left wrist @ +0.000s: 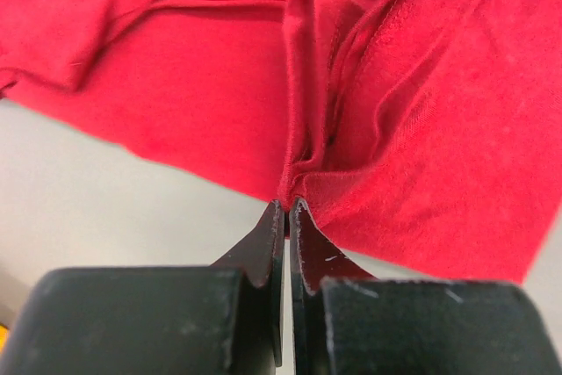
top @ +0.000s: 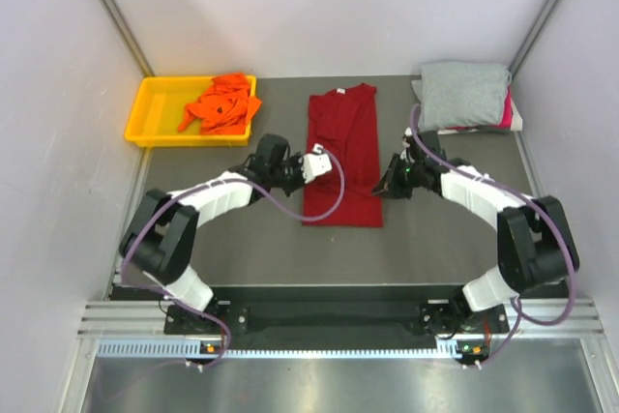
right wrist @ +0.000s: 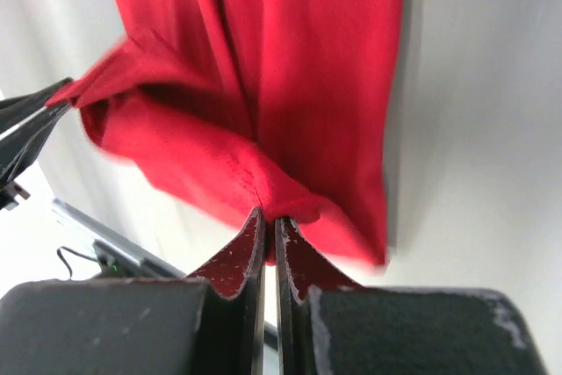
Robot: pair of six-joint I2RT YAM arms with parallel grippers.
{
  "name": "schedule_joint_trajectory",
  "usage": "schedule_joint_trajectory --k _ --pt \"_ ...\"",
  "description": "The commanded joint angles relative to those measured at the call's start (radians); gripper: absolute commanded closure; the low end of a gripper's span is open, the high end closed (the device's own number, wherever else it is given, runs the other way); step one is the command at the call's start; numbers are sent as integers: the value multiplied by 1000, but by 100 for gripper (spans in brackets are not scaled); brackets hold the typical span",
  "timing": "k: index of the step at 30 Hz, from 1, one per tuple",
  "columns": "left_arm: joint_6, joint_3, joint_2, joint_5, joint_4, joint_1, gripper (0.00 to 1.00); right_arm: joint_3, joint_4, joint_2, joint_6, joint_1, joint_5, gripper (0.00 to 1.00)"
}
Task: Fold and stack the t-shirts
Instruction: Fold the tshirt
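Observation:
The dark red t-shirt (top: 342, 152) lies as a long narrow folded strip in the middle of the table, collar at the far end. My left gripper (top: 311, 163) is shut on its left edge (left wrist: 303, 177), about halfway down. My right gripper (top: 385, 184) is shut on its right edge (right wrist: 263, 186), lifting the cloth a little. The left gripper's fingers (right wrist: 26, 125) also show at the left of the right wrist view. The bright orange t-shirt (top: 221, 103) lies crumpled in the yellow tray. The light grey t-shirt (top: 462, 92) lies folded on the pink one (top: 504, 111) at the far right.
The yellow plastic tray (top: 155, 113) sits at the far left corner of the table. White walls close in the table on both sides and at the back. A metal rail runs along the near edge under the arm bases.

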Motion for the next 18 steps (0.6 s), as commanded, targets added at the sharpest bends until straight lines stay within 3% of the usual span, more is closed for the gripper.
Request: schedule_joint_trajectory --k 1,5,10,18 --pt "-61 140 81 43 38 45 100 126 71 96 -85 -61 -52 100" --pt "-97 268 218 10 18 73 100 270 65 222 -119 -107 -65 100" --pt "-93 402 371 -16 -60 81 100 338 88 336 -116 -155 -104 100" --pt "-134 422 405 -93 -27 115 100 447 115 468 -107 -170 -129 100"
